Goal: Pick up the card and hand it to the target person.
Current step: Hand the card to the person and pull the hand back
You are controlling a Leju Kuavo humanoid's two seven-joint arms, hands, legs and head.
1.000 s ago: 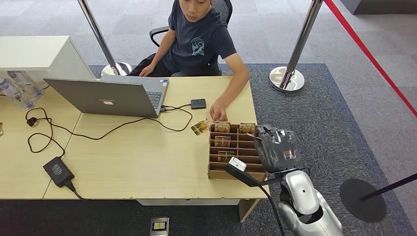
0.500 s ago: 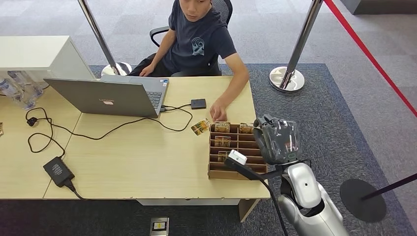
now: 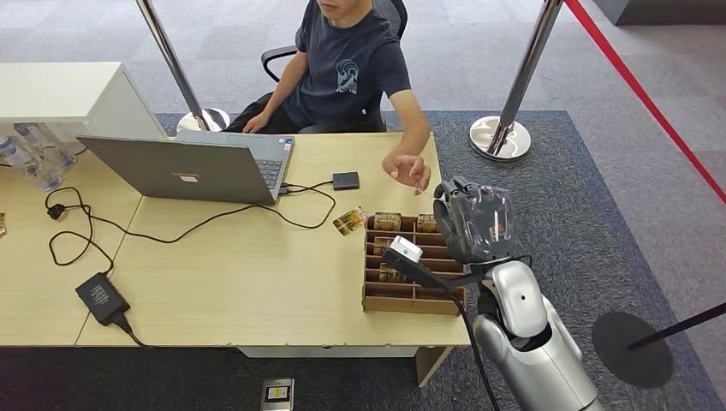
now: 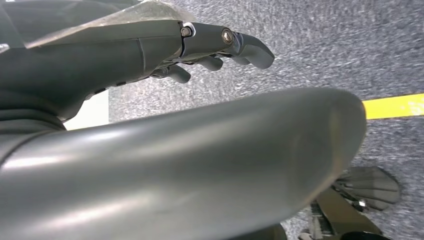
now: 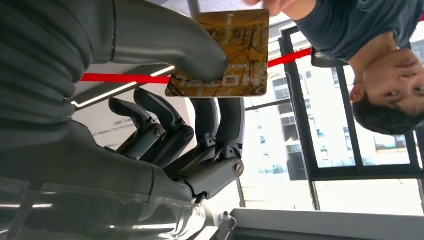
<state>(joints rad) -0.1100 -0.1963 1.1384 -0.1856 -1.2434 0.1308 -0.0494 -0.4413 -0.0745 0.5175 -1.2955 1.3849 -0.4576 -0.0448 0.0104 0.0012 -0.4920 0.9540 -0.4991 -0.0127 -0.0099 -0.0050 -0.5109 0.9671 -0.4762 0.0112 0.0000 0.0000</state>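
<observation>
One card (image 5: pixel 223 54), pinched in right hand (image 5: pixel 165 115)

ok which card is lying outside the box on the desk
The loose card lying flat on the desk, just left of the box. The others sit in the box's slots, and one is pinched in the right hand.

Card (image 5: pixel 227 55): left edge partly covered by the thumb of the right hand (image 5: pixel 165 130) | Person (image 3: pixel 347 73): head cropped in head view | Left hand (image 4: pixel 150 55): palm hidden behind forearm cover | Organiser (image 3: pixel 411 265) contents: too small to identify
</observation>
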